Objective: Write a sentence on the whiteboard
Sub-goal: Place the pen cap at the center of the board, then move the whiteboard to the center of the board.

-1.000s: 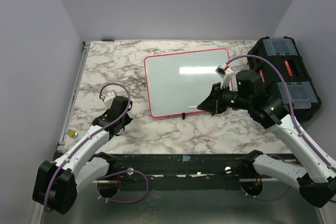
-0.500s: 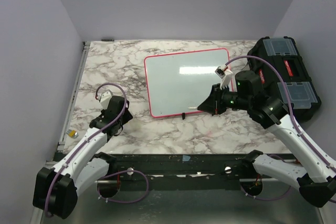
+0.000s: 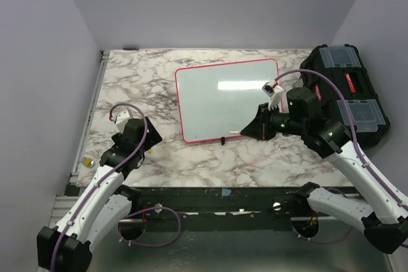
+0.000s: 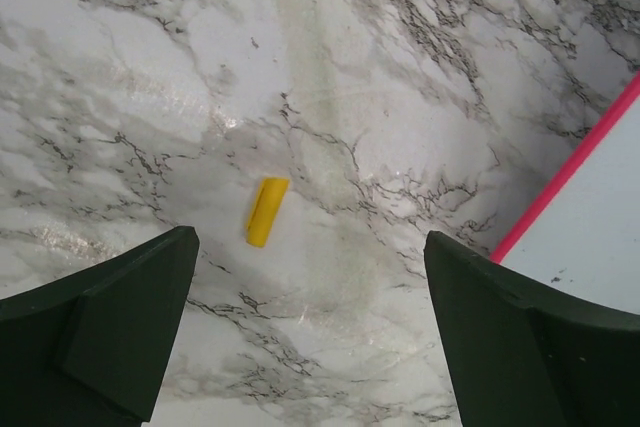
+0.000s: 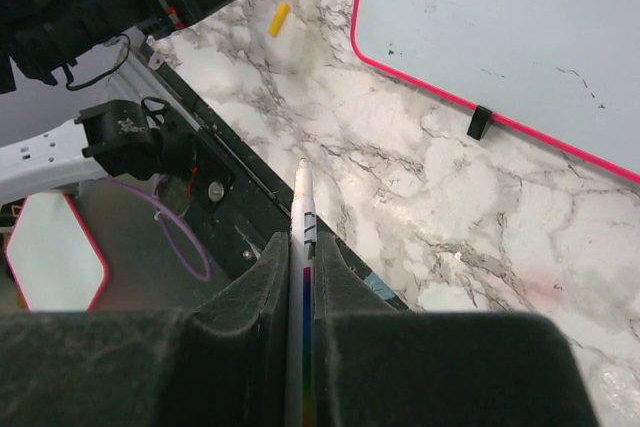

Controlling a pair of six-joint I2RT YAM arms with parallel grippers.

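Note:
The whiteboard (image 3: 226,97) lies flat on the marble table, pink-rimmed; the sentence is not visible on its glossy surface, only a few dark specks (image 5: 575,75). My right gripper (image 3: 256,127) hovers over the board's near right corner, shut on a white marker (image 5: 303,237) whose tip (image 3: 233,132) points left, just off the board's near rim. My left gripper (image 4: 310,247) hangs open over bare marble left of the board (image 4: 600,217), nothing between its fingers. A short yellow cap (image 4: 266,211) lies on the table ahead of its left finger, also seen from the right wrist (image 5: 278,18).
A black toolbox (image 3: 347,93) with clear lid compartments stands at the table's right edge, close behind my right arm. A black clip (image 5: 479,121) sits on the board's near rim. A small yellow object (image 3: 89,162) rests by the left rail.
My left gripper has opened wide and risen a little, leaving the yellow cap on the table. The right arm with the marker has barely moved.

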